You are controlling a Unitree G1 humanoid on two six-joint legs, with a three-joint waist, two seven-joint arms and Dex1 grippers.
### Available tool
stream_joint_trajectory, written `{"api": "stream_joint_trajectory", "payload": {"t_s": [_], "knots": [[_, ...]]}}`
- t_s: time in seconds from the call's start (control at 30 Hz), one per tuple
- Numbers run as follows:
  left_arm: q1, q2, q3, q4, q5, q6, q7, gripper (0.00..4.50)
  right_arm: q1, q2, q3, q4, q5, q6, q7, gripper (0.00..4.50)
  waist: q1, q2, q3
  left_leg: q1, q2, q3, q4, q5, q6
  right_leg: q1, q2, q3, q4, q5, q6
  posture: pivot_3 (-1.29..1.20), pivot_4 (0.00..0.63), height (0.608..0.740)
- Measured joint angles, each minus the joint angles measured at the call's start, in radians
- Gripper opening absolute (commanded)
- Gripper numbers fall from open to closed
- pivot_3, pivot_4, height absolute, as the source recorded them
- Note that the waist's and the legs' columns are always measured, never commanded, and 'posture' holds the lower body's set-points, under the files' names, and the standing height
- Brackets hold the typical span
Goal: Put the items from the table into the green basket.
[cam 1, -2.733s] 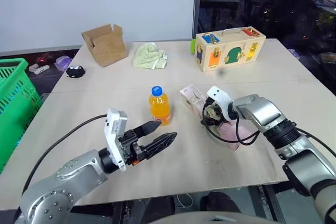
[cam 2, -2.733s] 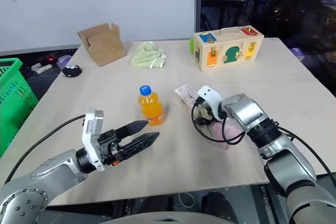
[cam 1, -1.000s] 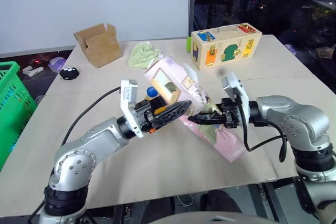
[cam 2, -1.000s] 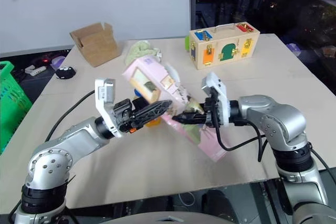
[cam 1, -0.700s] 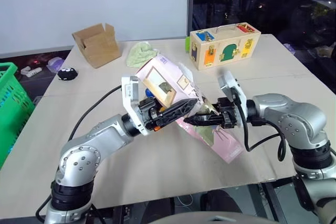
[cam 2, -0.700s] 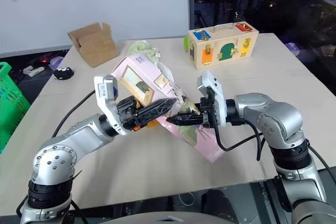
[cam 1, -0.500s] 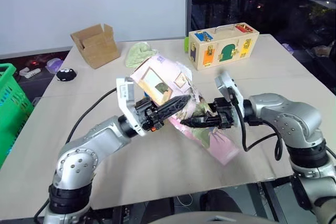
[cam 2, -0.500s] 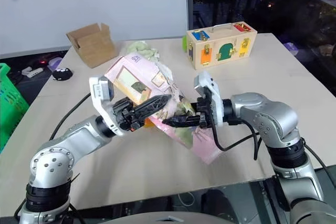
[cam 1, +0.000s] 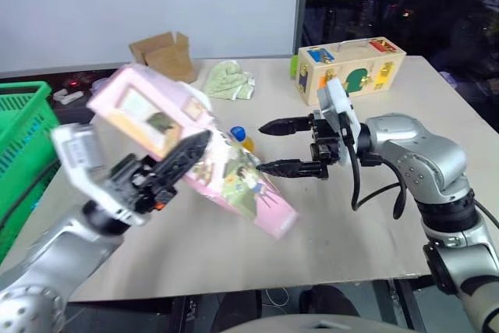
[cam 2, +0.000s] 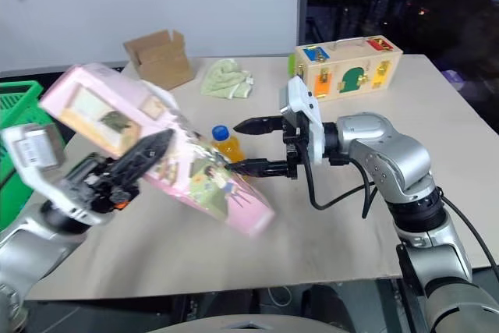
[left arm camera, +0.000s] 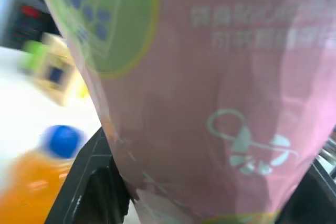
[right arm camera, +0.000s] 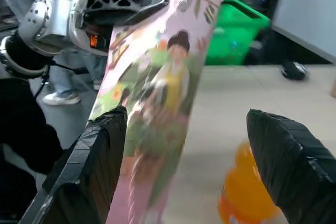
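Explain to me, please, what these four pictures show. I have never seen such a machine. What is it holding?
This is a humanoid robot with two arms, each ending in a gripper of two black fingers. Two pictures come from cameras in its head, looking down over the arms; the other two come from a camera on each wrist.

The left gripper is shut on a long pink bag with cartoon pictures, held tilted above the table. The right gripper is open beside it and holds nothing.

On the table stand an orange bottle with a blue cap, a cardboard box, a pale green cloth and a wooden toy box with coloured latches. A green basket waits at the robot's left.
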Motion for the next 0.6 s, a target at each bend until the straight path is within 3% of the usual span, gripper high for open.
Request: {"api": "stream_joint_trajectory", "payload": {"t_s": [0.13,0.33,0.5,0.6], "knots": [[0.141,-0.011,0.154,-0.043,-0.032,-0.073,0.039,2.77,-0.066,0.044,0.045,0.066,-0.032,-0.077,0.057,3.83,0.064,0.000,0.000,-0.001,0.000,0.000,0.000,0.000,0.000,0.000,0.000,-0.002,-0.002,-0.001,0.000,0.51,0.000,0.740],[0.282,-0.066,0.284,-0.082,0.014,-0.173,0.087,2.77,-0.107,0.134,0.094,0.175,-0.127,-0.224,0.068,3.83,0.158,-0.001,-0.001,-0.004,-0.001,0.001,0.000,0.000,-0.001,-0.001,-0.002,-0.007,-0.008,-0.001,0.000,0.56,0.000,0.740],[0.262,-0.053,0.333,-0.057,0.113,-0.238,0.150,2.77,-0.115,0.215,0.102,0.220,-0.194,-0.275,-0.025,3.83,0.235,0.000,0.000,-0.008,0.000,0.002,0.000,-0.004,-0.007,-0.004,-0.002,-0.014,-0.009,-0.001,0.000,0.55,0.000,0.740],[0.223,0.029,0.362,0.024,0.166,-0.243,0.163,2.77,-0.147,0.263,0.101,0.224,-0.200,-0.216,-0.106,3.83,0.272,0.000,0.000,-0.016,0.000,0.001,0.000,-0.005,-0.009,-0.010,-0.001,-0.019,-0.009,-0.001,0.000,0.53,0.000,0.740]]}}
